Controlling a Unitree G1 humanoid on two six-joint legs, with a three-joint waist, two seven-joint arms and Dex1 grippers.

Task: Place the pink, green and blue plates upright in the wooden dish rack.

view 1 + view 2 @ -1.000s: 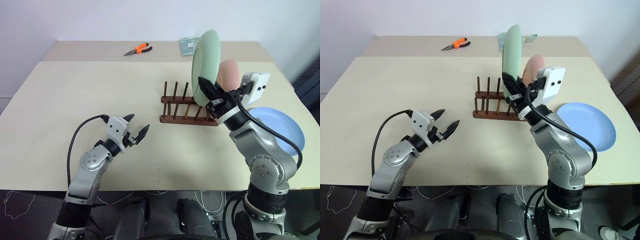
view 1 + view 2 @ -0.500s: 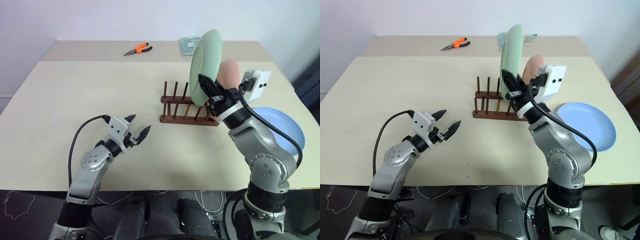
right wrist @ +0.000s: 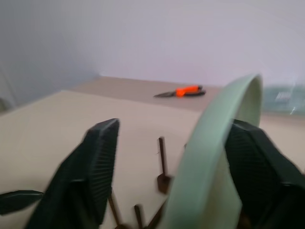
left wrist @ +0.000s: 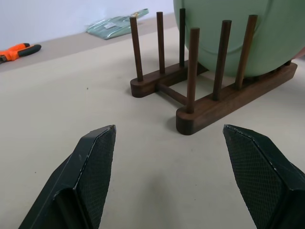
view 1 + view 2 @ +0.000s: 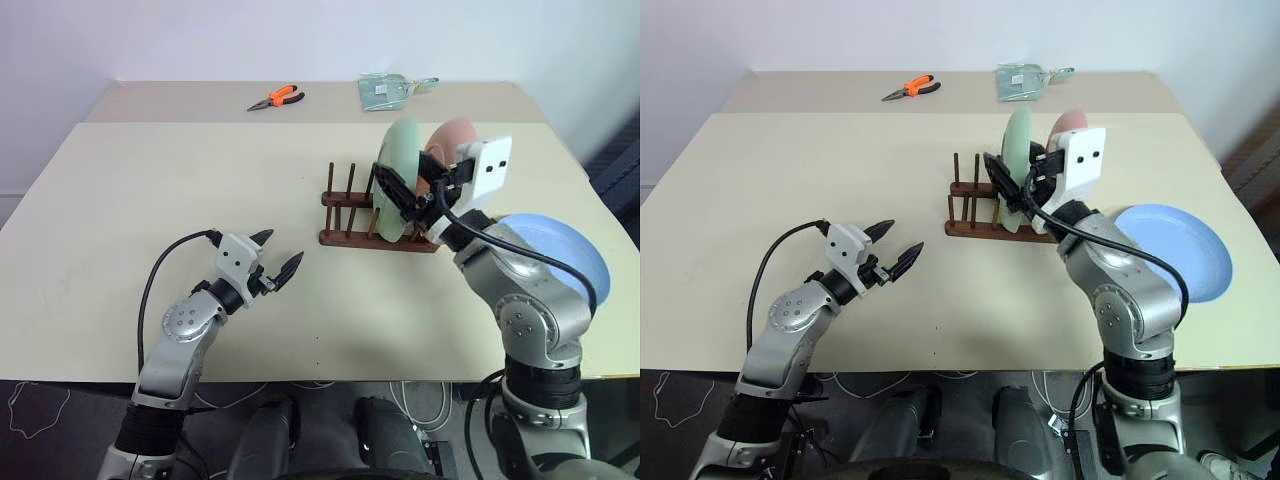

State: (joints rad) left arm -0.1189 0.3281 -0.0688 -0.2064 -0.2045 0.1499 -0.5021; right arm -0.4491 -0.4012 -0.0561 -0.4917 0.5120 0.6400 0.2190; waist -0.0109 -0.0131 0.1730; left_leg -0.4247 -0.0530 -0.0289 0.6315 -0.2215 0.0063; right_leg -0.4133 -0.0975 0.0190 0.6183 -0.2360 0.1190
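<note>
Right fingers [image 3: 102, 157]: apart, straddling green plate [image 5: 398, 180] in wooden dish rack [image 5: 350, 215]
Left fingers [image 4: 95, 157]: spread wide, empty
Writing: none legible

No readable text, labels or numbers anywhere. The packet [image 5: 385, 90] at the table's far edge is too blurred to read.
</note>
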